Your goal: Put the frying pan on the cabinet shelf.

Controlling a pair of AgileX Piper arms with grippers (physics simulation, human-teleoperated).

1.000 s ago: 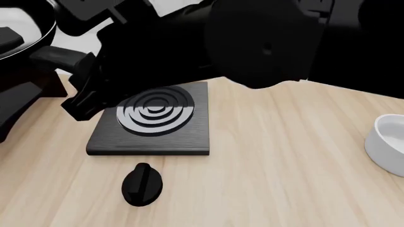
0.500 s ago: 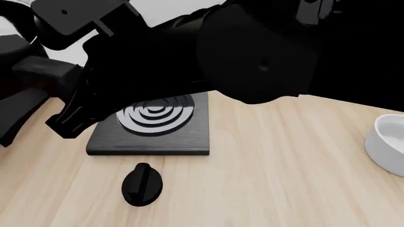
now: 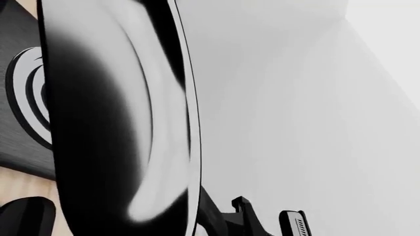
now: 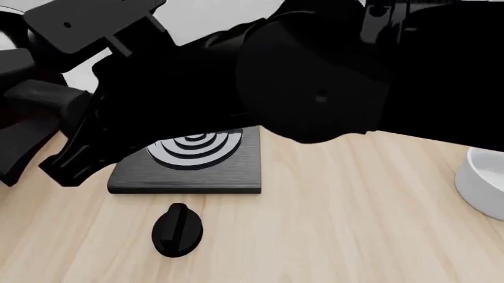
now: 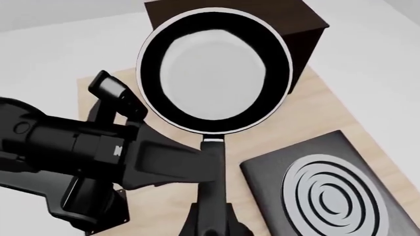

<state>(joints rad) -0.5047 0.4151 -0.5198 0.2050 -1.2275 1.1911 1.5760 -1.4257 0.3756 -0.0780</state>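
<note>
Right gripper (image 5: 208, 162) grasps the round black frying pan (image 5: 215, 69) by its handle, held over the dark brown cabinet (image 5: 298, 19); left gripper's state indeterminable.

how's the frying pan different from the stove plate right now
The frying pan is round with a shiny light-grey inside and a long handle; the stove plate is a flat square with concentric rings. The pan is held up in the air over the cabinet; the stove plate lies on the table. Both are black.
</note>
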